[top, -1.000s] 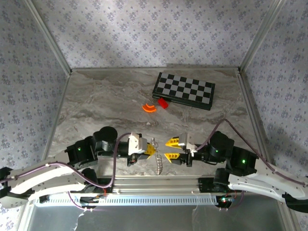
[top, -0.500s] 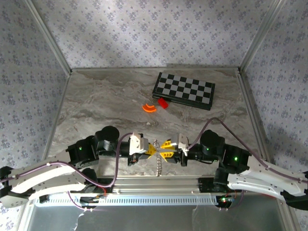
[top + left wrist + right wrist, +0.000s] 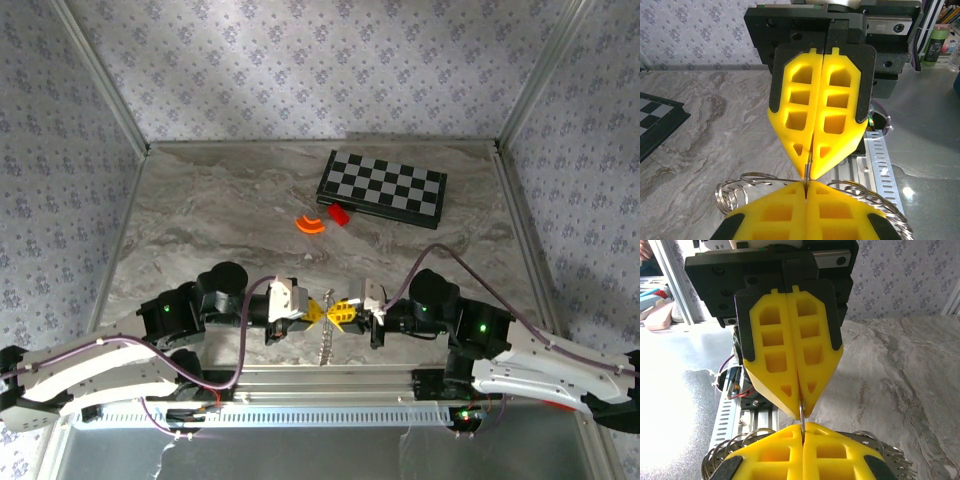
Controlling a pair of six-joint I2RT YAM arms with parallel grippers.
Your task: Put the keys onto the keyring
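The right gripper (image 3: 345, 313), fingers apart a second ago, is now pressing tip to tip against the left gripper (image 3: 313, 311). Both are clamping on a silvery sliver (image 3: 808, 171), possibly the key's blade, above the dangling keyring (image 3: 326, 346). A handover to the right gripper is probably beginning.

Light: soft daylight is coming from above, brightening a diagonal band across the back wall (image 3: 300, 60)
Shadows: a darker patch is lying on the right wall (image 3: 590, 150); the table (image 3: 220, 220) is showing evenly lit
Glare: the keyring (image 3: 740, 192) is glinting; the grey bench top (image 3: 685, 385) is washing out white
Focus: far backgrounds are blurring in both wrist views
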